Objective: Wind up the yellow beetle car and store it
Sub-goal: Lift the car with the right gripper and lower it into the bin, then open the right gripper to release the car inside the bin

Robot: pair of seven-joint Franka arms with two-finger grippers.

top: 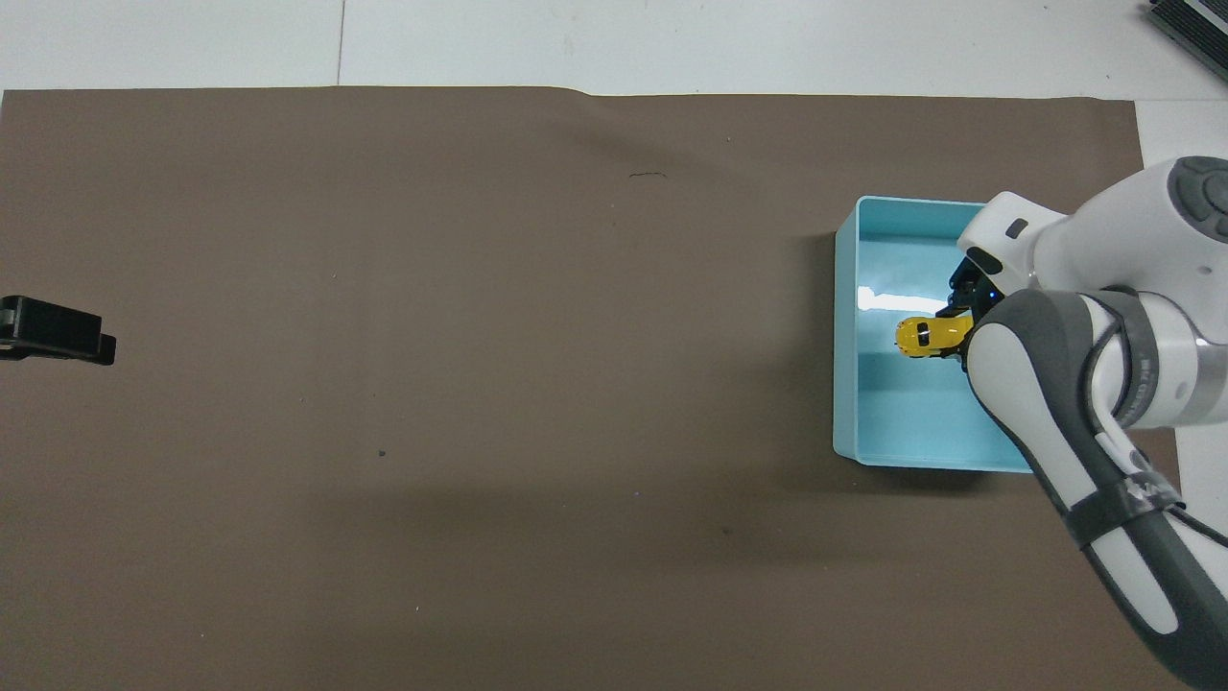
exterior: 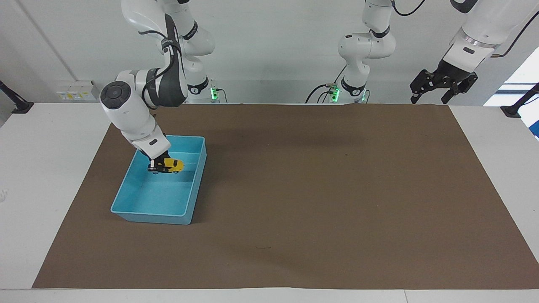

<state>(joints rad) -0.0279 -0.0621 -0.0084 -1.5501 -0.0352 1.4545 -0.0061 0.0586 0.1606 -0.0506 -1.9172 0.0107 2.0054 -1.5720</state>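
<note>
One blue bin (exterior: 126, 198) sits on the brown mat (exterior: 320, 189) at the right arm's end of the worktop. The right gripper (exterior: 156, 164), fingers clamped on the single yellow car (exterior: 172, 166), hangs over the bin's inside. The left gripper (exterior: 443, 86) waits, fingers spread and empty, over its own end.

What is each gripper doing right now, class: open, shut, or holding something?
Right gripper: shut on the yellow beetle car, over the blue bin.
Left gripper: open, holding nothing, waiting at its own end of the table.
</note>
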